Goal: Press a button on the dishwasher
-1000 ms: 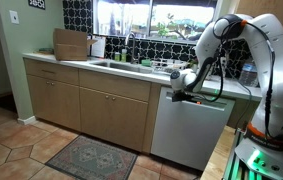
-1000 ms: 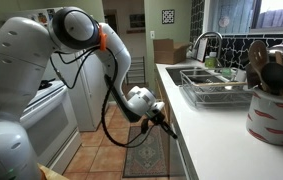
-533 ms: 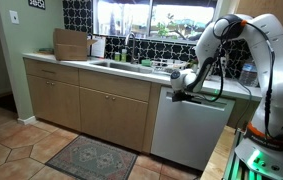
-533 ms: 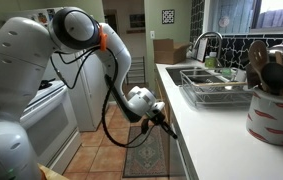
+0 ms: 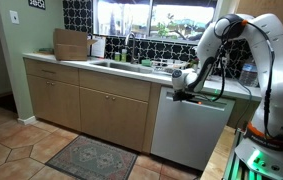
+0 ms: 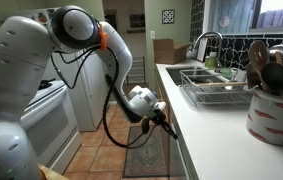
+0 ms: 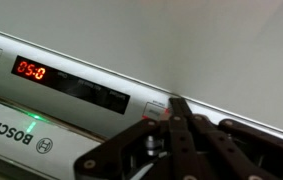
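The white dishwasher (image 5: 189, 130) stands under the counter to the right of the tan cabinets. My gripper (image 5: 178, 93) is at its top edge, against the control strip; in an exterior view it (image 6: 169, 126) sits just below the counter lip. In the wrist view the gripper (image 7: 178, 104) is shut, its fingers pressed together, and the tips touch a small button (image 7: 157, 107) on the silver control strip (image 7: 81, 85). A dark display (image 7: 71, 84) to the left shows red digits. A green light and the BOSCH name (image 7: 19, 137) show on the panel.
Tan cabinet doors (image 5: 81, 105) stand left of the dishwasher. The sink (image 5: 116, 65) and dish rack (image 6: 219, 88) sit on the counter above. A utensil crock (image 6: 274, 110) stands near the counter front. A rug (image 5: 89, 157) lies on the tile floor.
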